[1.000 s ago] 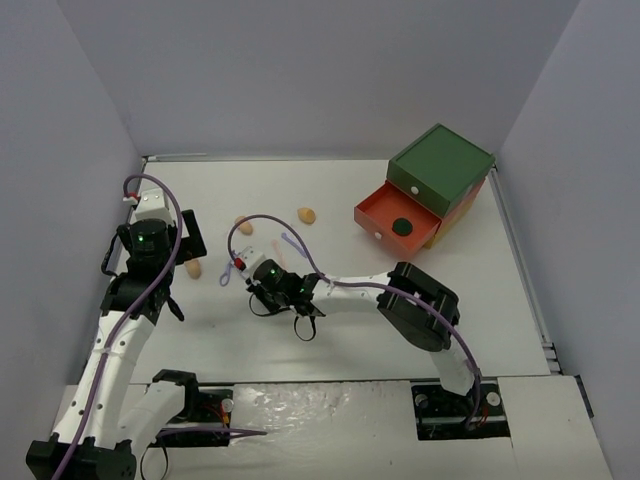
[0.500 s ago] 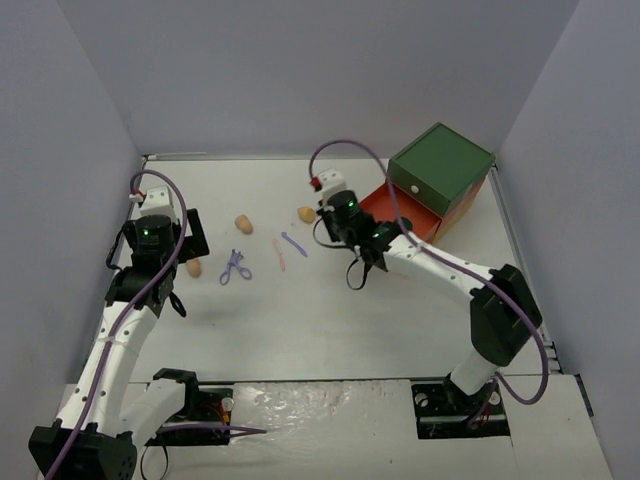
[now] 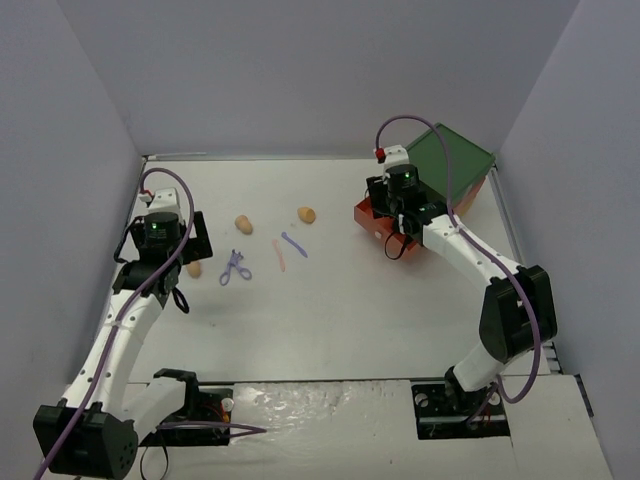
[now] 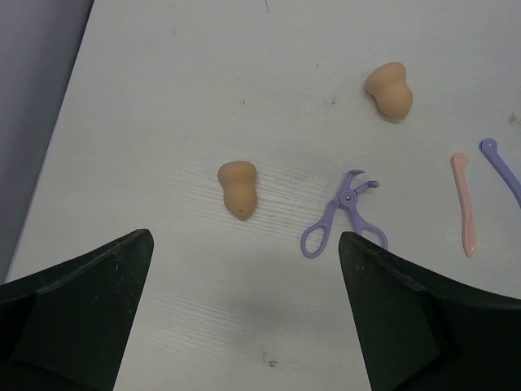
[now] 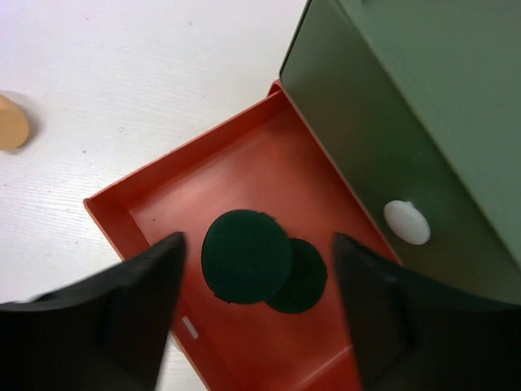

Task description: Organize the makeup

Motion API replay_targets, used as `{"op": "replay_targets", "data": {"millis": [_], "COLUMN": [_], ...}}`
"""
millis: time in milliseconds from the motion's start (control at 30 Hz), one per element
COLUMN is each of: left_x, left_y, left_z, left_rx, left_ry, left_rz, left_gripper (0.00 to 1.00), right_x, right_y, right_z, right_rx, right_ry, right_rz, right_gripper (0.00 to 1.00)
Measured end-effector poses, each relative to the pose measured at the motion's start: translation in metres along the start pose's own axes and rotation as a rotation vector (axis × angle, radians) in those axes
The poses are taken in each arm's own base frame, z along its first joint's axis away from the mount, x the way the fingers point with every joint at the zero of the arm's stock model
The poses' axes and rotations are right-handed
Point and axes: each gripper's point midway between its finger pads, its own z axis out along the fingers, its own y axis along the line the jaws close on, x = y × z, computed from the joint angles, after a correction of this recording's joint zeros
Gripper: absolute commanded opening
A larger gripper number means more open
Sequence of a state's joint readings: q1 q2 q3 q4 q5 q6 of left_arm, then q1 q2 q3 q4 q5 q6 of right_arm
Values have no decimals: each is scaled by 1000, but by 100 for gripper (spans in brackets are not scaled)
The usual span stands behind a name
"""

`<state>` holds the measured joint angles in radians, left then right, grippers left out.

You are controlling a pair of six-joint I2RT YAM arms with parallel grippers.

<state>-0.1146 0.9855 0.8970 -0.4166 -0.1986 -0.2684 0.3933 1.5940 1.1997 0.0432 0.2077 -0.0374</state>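
Moved: right arm has swung from mid-table out to the open drawer at the far right, which showed one disc a second ago and now shows two; left arm has barely shifted.
Left gripper: jaws spread wide, empty, hovering above the table on the left side.
Near sponge: tan, lying just ahead of the left gripper, touching nothing.
Lilac scissor-like tool: flat on the table just right of that sponge.
Pink stick: further right, beside the lilac stick, the two apart.
Second sponge: farther back, alone.
Third sponge: right of the second, near the drawer's left side.
Right gripper: fingers apart over the drawer, gripping nothing.
Dark green discs: two, inside the red drawer, one overlapping the other's edge.
Green chest top: behind the drawer, with a white knob on its front.
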Motion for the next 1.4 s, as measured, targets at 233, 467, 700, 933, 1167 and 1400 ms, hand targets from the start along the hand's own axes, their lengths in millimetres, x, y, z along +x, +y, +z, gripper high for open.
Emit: {"op": "replay_targets", "data": {"millis": [233,467,700,933,1167,1400], "left_x": [13,25,42,76,95,109], "left_y": [-3,-7,5,32,25,21], "left_z": [12,35,78,116,127,137], "left_rx": [-8,-29,-84,-153,-143,-137], "left_ry": [64,163,334,497,556,596], "left_rz": [1,-2,-68,-161,-176,-193], "left_gripper": [97,97,88,73,51,4], "right_x": [-4,-43,-79,-46,-34,-35], "right_y": [8,6,6,20,25,31], "right_z": [-3,-51,-114,-112,-109,-110], "right_rx": [-52,-119,-220,-284,-304,-340], "right_ry": [-3,-119,-282,-222,-192,-191], "right_rz": [10,54,122,127,123,126], "right_gripper": [99,100,100,100,100,100]}}
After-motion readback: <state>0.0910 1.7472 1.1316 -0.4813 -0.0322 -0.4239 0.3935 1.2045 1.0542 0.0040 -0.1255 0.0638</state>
